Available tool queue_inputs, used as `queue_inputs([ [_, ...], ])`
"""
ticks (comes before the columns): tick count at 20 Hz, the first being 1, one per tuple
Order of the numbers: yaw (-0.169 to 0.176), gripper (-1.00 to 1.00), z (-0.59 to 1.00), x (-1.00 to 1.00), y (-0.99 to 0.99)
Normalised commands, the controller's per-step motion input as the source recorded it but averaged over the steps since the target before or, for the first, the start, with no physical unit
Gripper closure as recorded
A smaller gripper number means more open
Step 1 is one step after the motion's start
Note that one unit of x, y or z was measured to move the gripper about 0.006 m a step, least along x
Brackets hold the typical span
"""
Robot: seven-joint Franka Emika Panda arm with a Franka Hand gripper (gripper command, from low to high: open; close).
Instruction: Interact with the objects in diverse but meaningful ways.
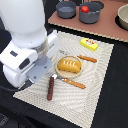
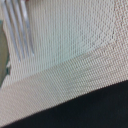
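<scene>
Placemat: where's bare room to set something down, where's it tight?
Free: the placemat on the exterior view's right, below the yellow packet and sausage; also its near edge below the orange-handled knives. Crowded: around the bread loaf on its plate, cutlery close by, the arm overhanging. The pots only partly fill the tan board behind.

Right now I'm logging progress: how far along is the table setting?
Looks done: bread loaf on the tan plate, tomato in a pot. In hand: nothing visible; the wrist view shows only fork tines on the placemat. Left: sausage and yellow packet lie loose.
</scene>
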Motion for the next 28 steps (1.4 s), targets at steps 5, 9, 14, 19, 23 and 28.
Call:
queue_inputs([
  [5, -0.157, -1.0, 0.24, 0.71, 0.0],
  [9, -0.131, -1.0, 0.07, 0.62, -0.02],
  [14, -0.068, -1.0, -0.13, 0.33, -0.11],
  [19, -0.027, -1.0, -0.21, 0.22, -0.15],
  [23, -0.001, -1.0, -0.25, 0.2, -0.15],
  [28, 0.0, -1.0, -0.28, 0.2, -0.13],
])
